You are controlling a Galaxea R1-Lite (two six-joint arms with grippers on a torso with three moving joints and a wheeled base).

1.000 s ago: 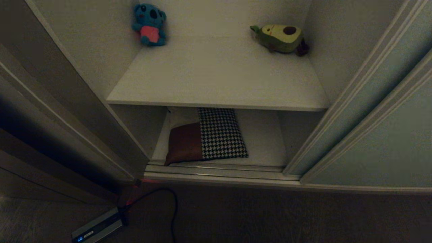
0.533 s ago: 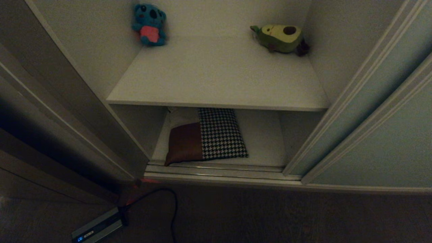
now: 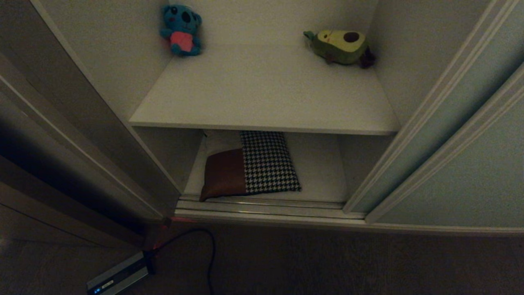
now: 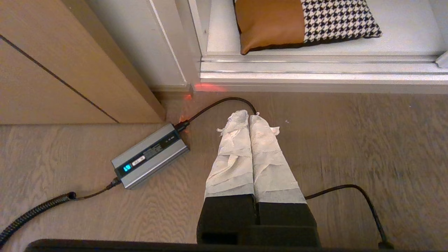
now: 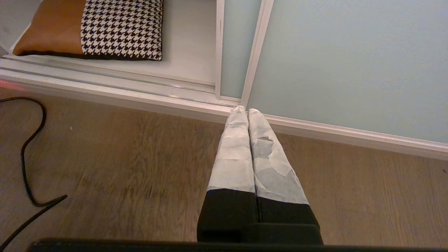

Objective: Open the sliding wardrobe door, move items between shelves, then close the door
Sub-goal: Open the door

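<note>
Nothing has moved: both grippers, left gripper [image 4: 249, 117] and right gripper [image 5: 243, 111], hang closed and empty above the floor. Cushion [image 3: 250, 165] lies on the lower shelf [image 3: 319, 172], probably soft and light; pinch a near corner.

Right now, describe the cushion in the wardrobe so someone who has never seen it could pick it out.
In the open wardrobe, look beneath the upper shelf to the bottom shelf. The cushion lies flat there, toward the left. It is patched in rust-brown and black-and-white houndstooth, far bigger than the two plush toys above.
</note>
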